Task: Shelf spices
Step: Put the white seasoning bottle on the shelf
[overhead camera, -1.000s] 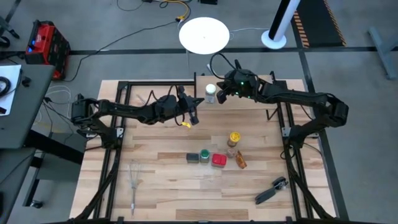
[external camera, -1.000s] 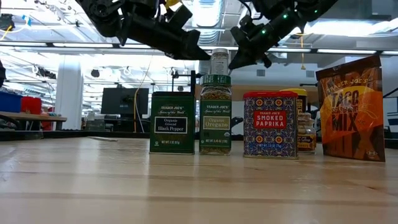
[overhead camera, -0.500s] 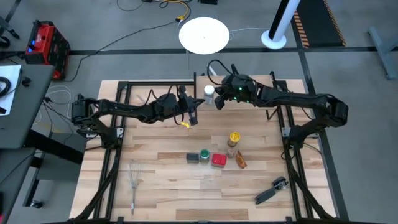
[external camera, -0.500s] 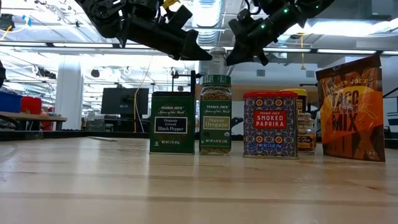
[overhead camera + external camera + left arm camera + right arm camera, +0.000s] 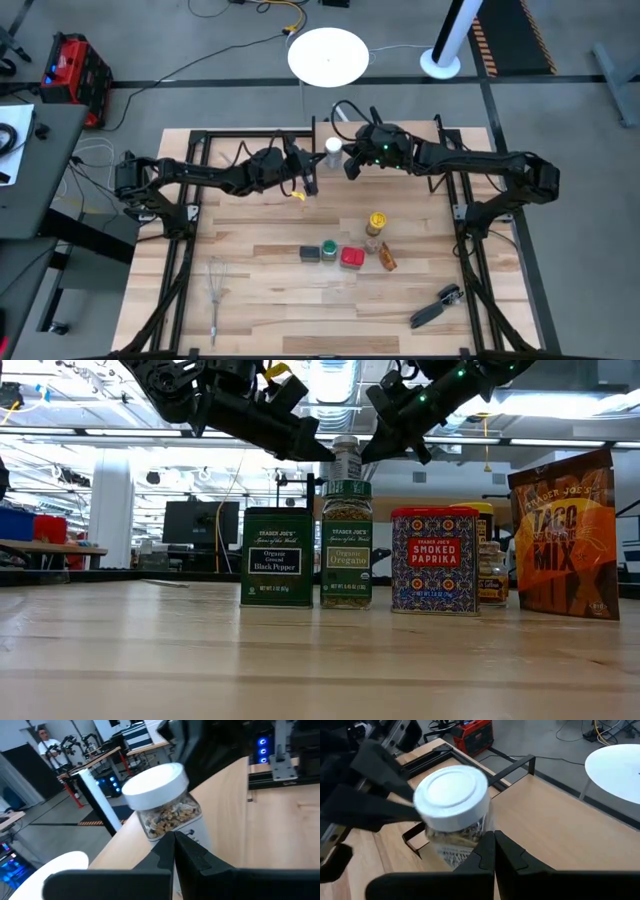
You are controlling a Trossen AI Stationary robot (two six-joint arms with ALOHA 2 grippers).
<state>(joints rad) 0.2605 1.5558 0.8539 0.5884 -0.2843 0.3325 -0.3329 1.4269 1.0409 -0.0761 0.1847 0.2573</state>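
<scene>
A white-capped spice jar (image 5: 333,150) stands on the shelf (image 5: 405,132), a pale board at the table's far edge. My left gripper (image 5: 316,172) is shut at the jar's left side and my right gripper (image 5: 349,166) is shut at its right side, so the jar (image 5: 347,457) sits between the two tips. On the table's middle stand a dark square tin (image 5: 310,254), a green-capped jar (image 5: 328,249), a red tin (image 5: 351,258), a yellow-capped jar (image 5: 375,222) and an orange packet (image 5: 387,260). My left gripper touches the jar's glass side just below the white cap (image 5: 170,827) with its shut fingertips. The fingers come nearly level from the table's left. The jar stands on the shelf board. My right gripper presses its shut fingertips against the jar's opposite side, below the cap (image 5: 470,842). The fingers slant down from the table's right. The jar's foot is hidden in the low view behind the green-capped jar.
A wire whisk (image 5: 216,290) lies near the front left and a black-handled tool (image 5: 436,307) near the front right. A black shelf post (image 5: 313,125) rises just left of the jar. Black frame rails run along both table sides.
My right gripper has moved toward the table's left, staying shut, and has slid the white-capped jar a little leftward along the shelf, upright throughout. The jar now stands against my left gripper's tip, which has scarcely moved.
</scene>
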